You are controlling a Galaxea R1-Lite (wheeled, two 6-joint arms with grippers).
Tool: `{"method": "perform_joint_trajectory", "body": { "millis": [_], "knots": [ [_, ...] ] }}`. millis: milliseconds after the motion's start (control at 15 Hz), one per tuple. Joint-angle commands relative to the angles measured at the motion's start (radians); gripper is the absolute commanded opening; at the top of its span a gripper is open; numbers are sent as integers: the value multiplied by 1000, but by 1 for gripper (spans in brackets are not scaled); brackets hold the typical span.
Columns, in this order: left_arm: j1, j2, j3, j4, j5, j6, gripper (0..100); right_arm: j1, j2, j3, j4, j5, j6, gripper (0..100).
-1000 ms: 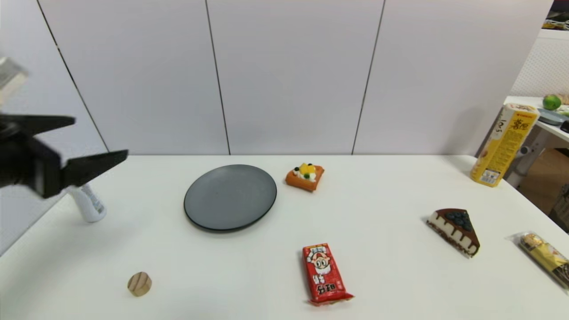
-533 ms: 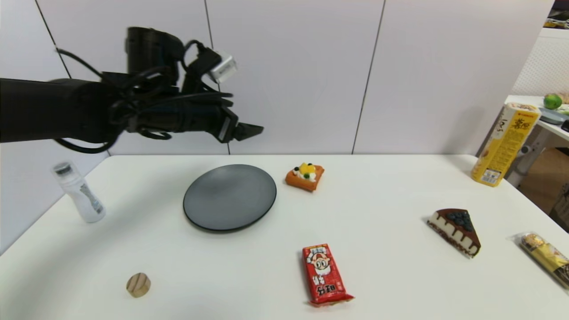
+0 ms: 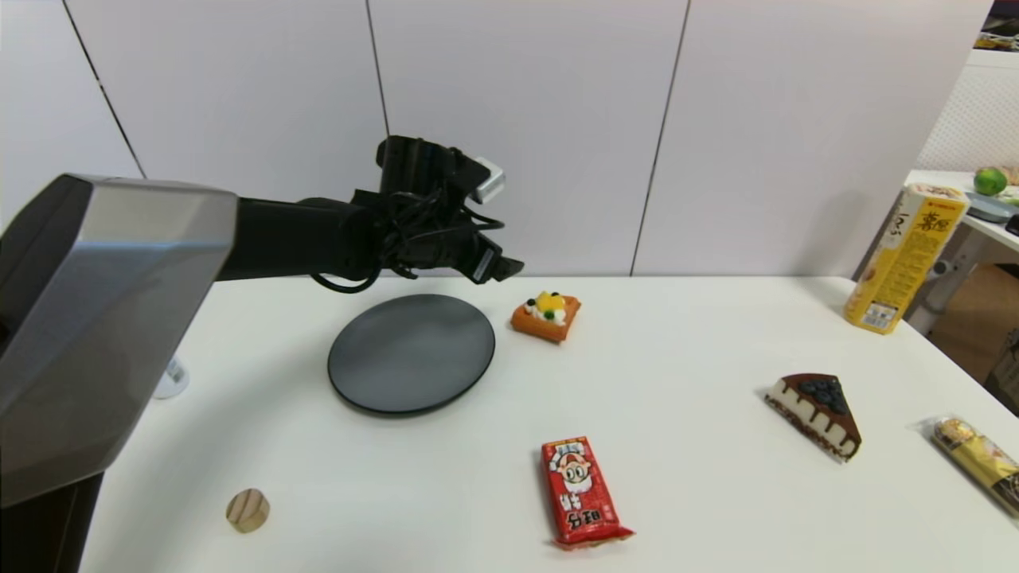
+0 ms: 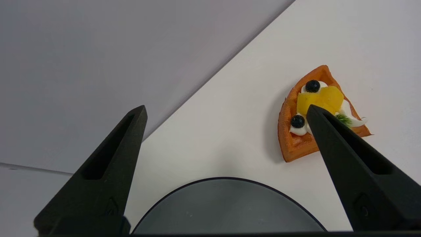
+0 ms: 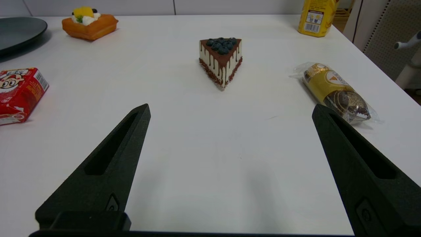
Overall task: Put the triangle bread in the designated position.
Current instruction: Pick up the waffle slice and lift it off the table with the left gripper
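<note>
While the triangle bread (image 3: 546, 316) sits flat on the white table (image 3: 685, 493), just beside the far right rim of the dark plate (image 3: 411, 352) but not touching it, I have the left gripper (image 4: 227, 112) raised above the plate's far edge with its fingers spread wide and nothing between them. In the wrist view the bread lies off to one side, partly behind one finger (image 4: 348, 164), so I am not centred on it.

To do the pickup well, I would carry the gripper sideways until the wedge sits midway between the fingers, then lower and close on the orange-brown sides, below the cream and fruit, which I judge would smear or slip under pressure.

Room is decent. The wall stands close behind the bread, so the approach should come from above. Bare tabletop stretches to the right and toward me; the red snack packet (image 3: 579, 491), chocolate cake wedge (image 3: 816, 414), gold wrapped roll (image 3: 979, 461) and yellow carton (image 3: 903, 259) are all well apart from it. The right gripper (image 5: 230, 108) rests low near the table's near side, released and idle.
</note>
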Motion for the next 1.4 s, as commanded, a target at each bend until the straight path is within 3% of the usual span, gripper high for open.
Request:
{"method": "perform_joint_trajectory", "body": {
  "millis": [67,333,1267,1333,1400],
  "knots": [
    [-57,94,-47,32,0,-42,100,1,2,2,0,0,1,100],
    [-109,164,-110,33,3,-66,100,-1,2,2,0,0,-2,100],
    [-116,247,-143,33,1,-117,100,1,2,2,0,0,-2,100],
    [-116,249,-143,33,1,-118,0,-1,2,2,0,0,1,100],
    [-116,249,-141,38,1,-122,0,-1,2,2,-2,0,1,100]
  ]
}}
